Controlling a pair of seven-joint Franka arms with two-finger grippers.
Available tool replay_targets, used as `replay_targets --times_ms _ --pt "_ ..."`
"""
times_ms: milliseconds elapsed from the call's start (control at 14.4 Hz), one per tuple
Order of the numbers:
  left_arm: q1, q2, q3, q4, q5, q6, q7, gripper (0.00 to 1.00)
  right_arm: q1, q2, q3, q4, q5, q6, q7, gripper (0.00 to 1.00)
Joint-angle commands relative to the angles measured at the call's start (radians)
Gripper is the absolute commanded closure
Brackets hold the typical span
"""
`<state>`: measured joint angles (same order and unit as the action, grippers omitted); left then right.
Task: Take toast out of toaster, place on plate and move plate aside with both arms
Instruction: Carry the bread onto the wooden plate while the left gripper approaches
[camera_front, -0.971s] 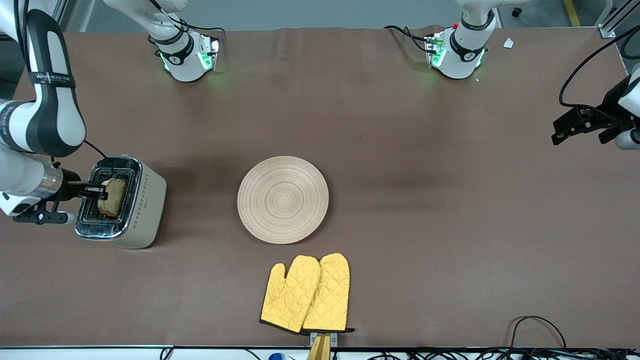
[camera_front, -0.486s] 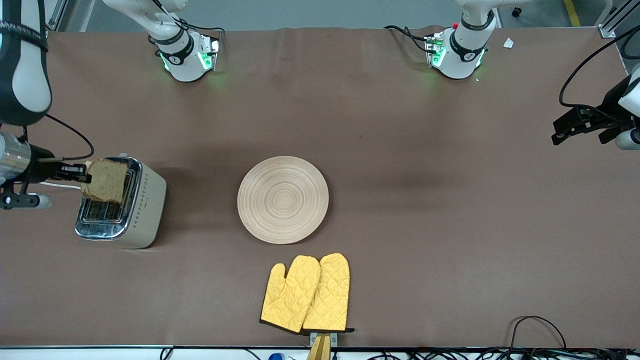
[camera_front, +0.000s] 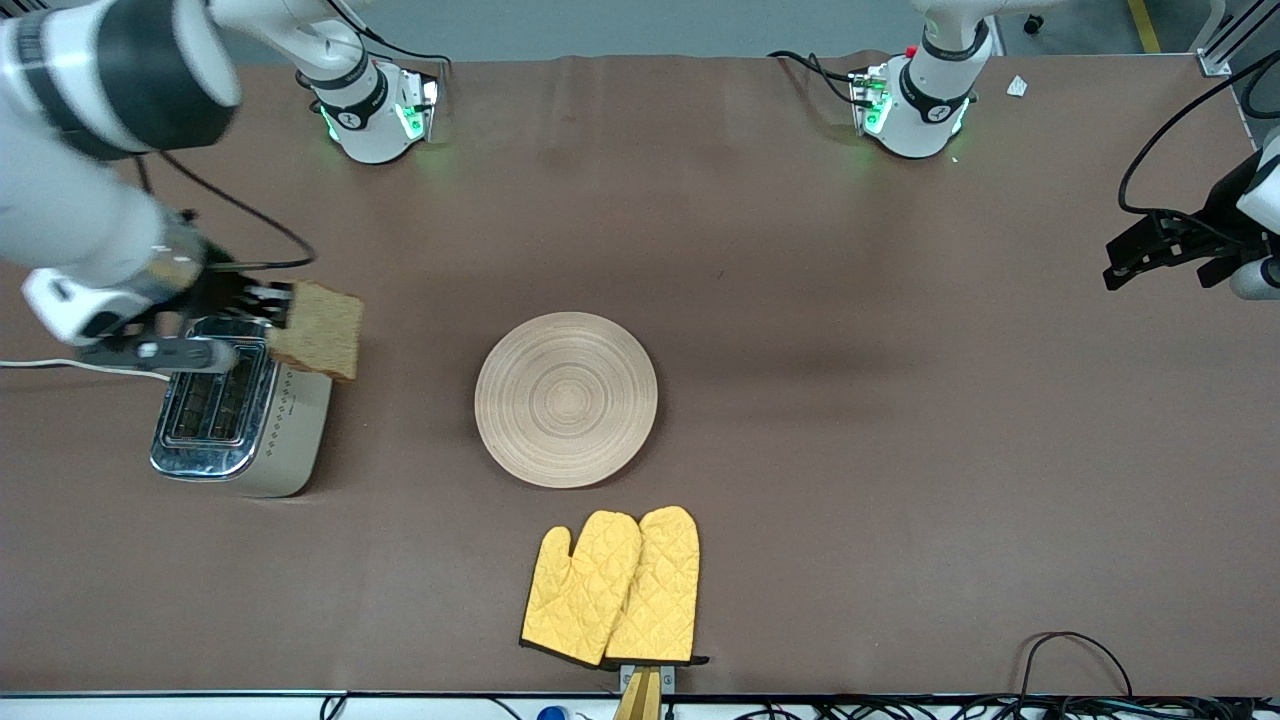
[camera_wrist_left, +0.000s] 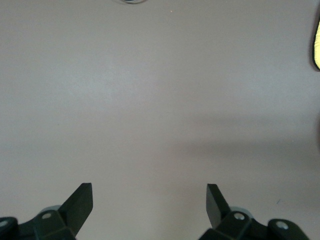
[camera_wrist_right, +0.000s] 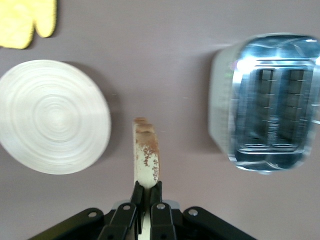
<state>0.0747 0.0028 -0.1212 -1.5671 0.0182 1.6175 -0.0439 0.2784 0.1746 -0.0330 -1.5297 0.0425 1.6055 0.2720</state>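
Front view, read from the right arm's end of the table toward the left arm's end. The right gripper (camera_front: 268, 305) is seen raised in the air over the toaster (camera_front: 240, 405), at the edge turned toward the plate; its fingers are closed on one edge of the toast (camera_front: 318, 329), which is carried clear of the slots. In the right wrist view the toast (camera_wrist_right: 146, 152) is shown edge-on, pinched at its lower crust between the two narrow fingers (camera_wrist_right: 123, 216) of the right gripper (camera_wrist_right: 143, 210), with bare table below it, between the toaster (camera_wrist_right: 267, 102) and the plate (camera_wrist_right: 52, 116). Both toaster slots are seen from above in the front view, and no bread is visible in them. The plate (camera_front: 566, 399) is shown lying flat near the middle of the table, well apart from the toaster, with nothing resting on it. A pair of yellow oven mitts (camera_front: 612, 588) is seen nearer to the front camera than the plate, just apart from its rim (a corner of the mitts (camera_wrist_right: 26, 21) also appears in the right wrist view). The left gripper (camera_front: 1150, 252) is held at the left arm's end of the table, where the arm waits; in the left wrist view the fingers (camera_wrist_left: 80, 202) are shown spread wide, with only bare table surface between them and nothing held.
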Motion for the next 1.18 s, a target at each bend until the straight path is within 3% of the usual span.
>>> replay_targets --times_ms 0,347,555,832,1110 --pt "0.0 0.008 0.0 0.021 0.003 -0.013 -0.002 0.0 0.041 -0.001 -0.013 -0.155 0.113 0.169 0.065 1.0" --pt "-0.009 0.012 -0.003 0.019 0.023 -0.011 0.001 0.0 0.128 0.005 -0.013 -0.349 0.423 0.499 0.096 1.0" --pt "-0.009 0.046 -0.014 0.002 -0.013 -0.097 0.001 0.0 0.206 0.072 -0.013 -0.379 0.546 0.657 0.096 1.0" --pt "-0.012 0.149 -0.014 0.004 -0.196 -0.096 -0.024 0.0 0.272 0.158 -0.013 -0.421 0.568 0.839 0.093 1.0" --pt "-0.004 0.304 -0.014 0.002 -0.348 -0.022 -0.025 0.0 0.249 0.197 -0.015 -0.477 0.568 0.872 -0.011 1.0"
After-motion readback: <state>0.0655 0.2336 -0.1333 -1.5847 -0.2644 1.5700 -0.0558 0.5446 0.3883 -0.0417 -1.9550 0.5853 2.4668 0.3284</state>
